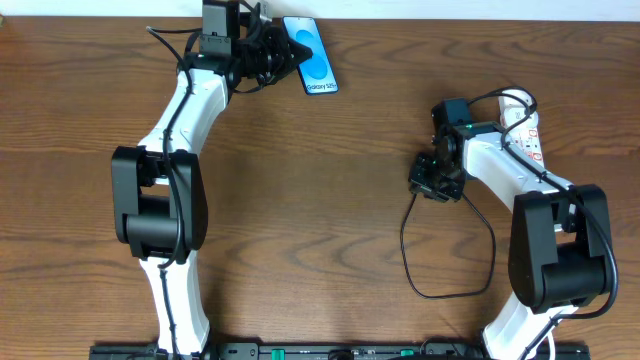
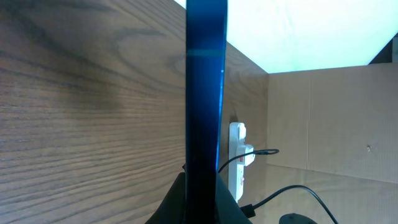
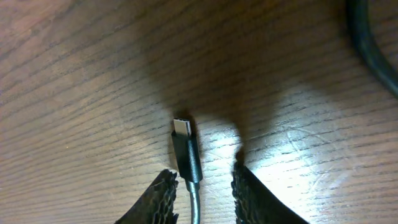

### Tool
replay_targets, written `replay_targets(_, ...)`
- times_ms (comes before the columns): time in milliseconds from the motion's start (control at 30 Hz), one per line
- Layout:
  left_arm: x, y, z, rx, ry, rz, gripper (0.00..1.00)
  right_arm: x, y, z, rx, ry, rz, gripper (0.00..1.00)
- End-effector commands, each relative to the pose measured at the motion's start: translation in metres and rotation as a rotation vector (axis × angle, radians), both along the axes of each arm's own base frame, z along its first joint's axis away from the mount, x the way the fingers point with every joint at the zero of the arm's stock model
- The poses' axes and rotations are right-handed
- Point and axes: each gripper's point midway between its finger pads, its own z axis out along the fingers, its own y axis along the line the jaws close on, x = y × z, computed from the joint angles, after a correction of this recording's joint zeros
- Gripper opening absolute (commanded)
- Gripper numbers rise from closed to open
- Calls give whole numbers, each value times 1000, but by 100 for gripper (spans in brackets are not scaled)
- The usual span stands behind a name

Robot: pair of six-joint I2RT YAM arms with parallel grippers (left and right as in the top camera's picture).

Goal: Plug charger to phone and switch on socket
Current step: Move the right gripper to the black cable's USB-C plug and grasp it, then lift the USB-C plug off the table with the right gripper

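R end effector (image 3: pixel 203 175) straddles charger (image 3: pixel 186 149) tip lying flat on desk (image 1: pixel 330 200), jaws part-open, no grip yet. Centre on plug body, clamp square, leave tip clear. Beyond, socket (image 1: pixel 528 130) by R arm; farthest, L end effector (image 1: pixel 280 48) clenched on phone (image 1: pixel 318 62).

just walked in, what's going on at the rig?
The left pincer is shut on the phone at the far side of the table, screen facing up. The right pincer sits low over the charger's plug, which lies on the wood between its open fingers, not gripped, so it is not in the phone yet. The cable loops beside the right arm. The power strip lies behind that arm, partly hidden.
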Motion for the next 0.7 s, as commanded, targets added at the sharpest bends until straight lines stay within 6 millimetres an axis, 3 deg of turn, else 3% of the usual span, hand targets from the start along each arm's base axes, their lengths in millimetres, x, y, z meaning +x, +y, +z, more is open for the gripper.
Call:
replay_targets(0, -3, -1, 20, -5, -51, -18, 7, -6, 1, 0, 6, 13, -22, 28)
replay_targets(667, -3, -1, 20, -5, -51, -17, 8, -6, 8, -3, 53, 7, -19, 20)
